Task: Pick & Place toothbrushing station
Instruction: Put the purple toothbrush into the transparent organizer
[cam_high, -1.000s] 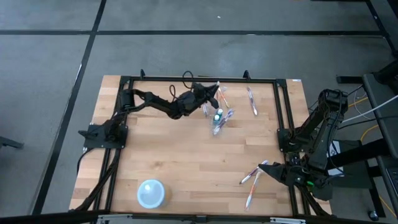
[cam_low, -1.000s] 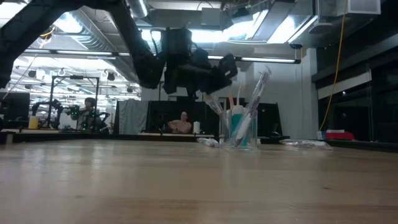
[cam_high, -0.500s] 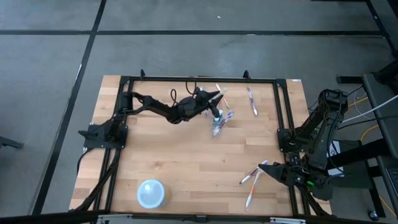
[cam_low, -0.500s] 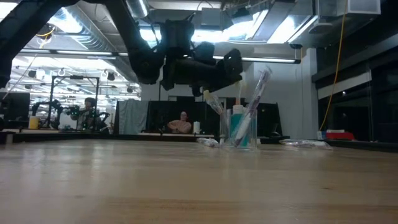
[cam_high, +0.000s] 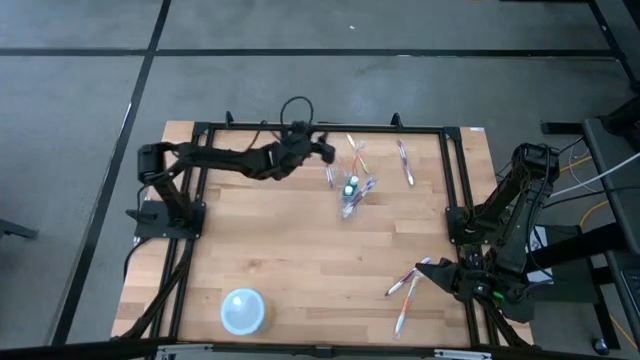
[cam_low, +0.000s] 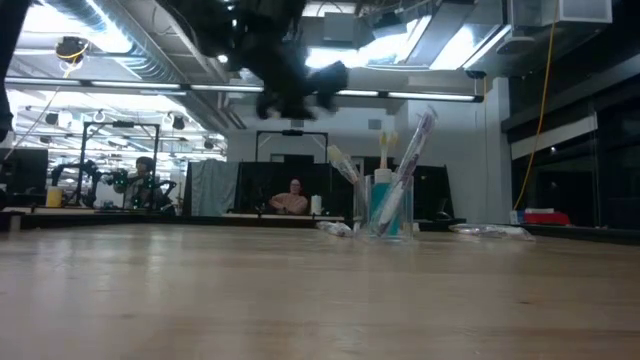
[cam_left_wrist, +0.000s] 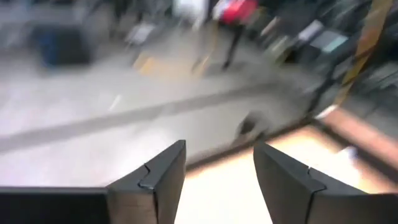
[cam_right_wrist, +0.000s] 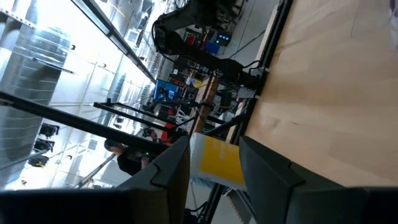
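Note:
A clear cup (cam_high: 349, 197) stands upright on the wooden table, right of centre toward the far edge. Two teal tubes (cam_low: 381, 203) and several white toothbrushes (cam_low: 412, 150) stand in it, leaning on its rim. More toothbrushes lie flat near the far edge (cam_high: 404, 161) and by the near right corner (cam_high: 404, 285). My left gripper (cam_high: 320, 150) is open and hangs high above the table, left of the cup. In the left wrist view nothing is between its fingers (cam_left_wrist: 219, 177). My right gripper (cam_high: 436, 272) waits open at the near right, beside the loose toothbrushes.
A pale blue round bowl (cam_high: 243, 310) sits near the table's front edge, left of centre. A black frame (cam_high: 320, 128) runs around the work area. Bare wood lies between the cup and the bowl.
My left gripper has drawn back from over the cup toward the table's far left. The cup and the tubes in it stand as before, but the toothbrushes in it have shifted.

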